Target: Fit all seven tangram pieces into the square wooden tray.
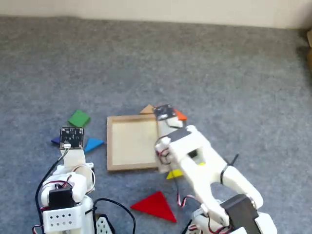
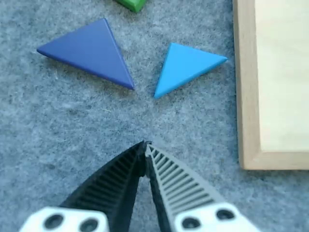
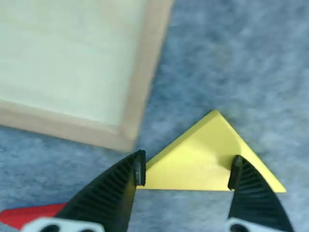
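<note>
Surface (image 1: 219, 73): grey carpet, running wide from the tray's far side to a pale wall (image 1: 146, 9).

Arms: two. Left arm (image 1: 66, 195) is at the near left, right arm (image 1: 209, 170) at the near right, leaning over the tray's right edge.

Tray (image 1: 109, 146): one, square, pale wood with a raised rim, mid-surface.

Pieces: seven, all on the carpet outside the tray.
- Red triangle (image 1: 155, 204), the largest, near the front between the arms.
- Dark blue triangle (image 2: 89, 50) and light blue triangle (image 2: 181, 65), left of the tray, corners close but apart.
- Green square (image 1: 79, 118), beyond those two.
- Yellow triangle (image 3: 212, 145), just off the tray's near right corner.
- Tan triangle (image 1: 146, 110) and orange piece (image 1: 181, 116), at the tray's far right corner.

Left gripper (image 2: 145, 145): tips pressed together on nothing, short of the two blue triangles.

Right gripper (image 3: 187, 171): part open, one finger at the left end of the yellow triangle's long edge, the other over the triangle itself.
</note>
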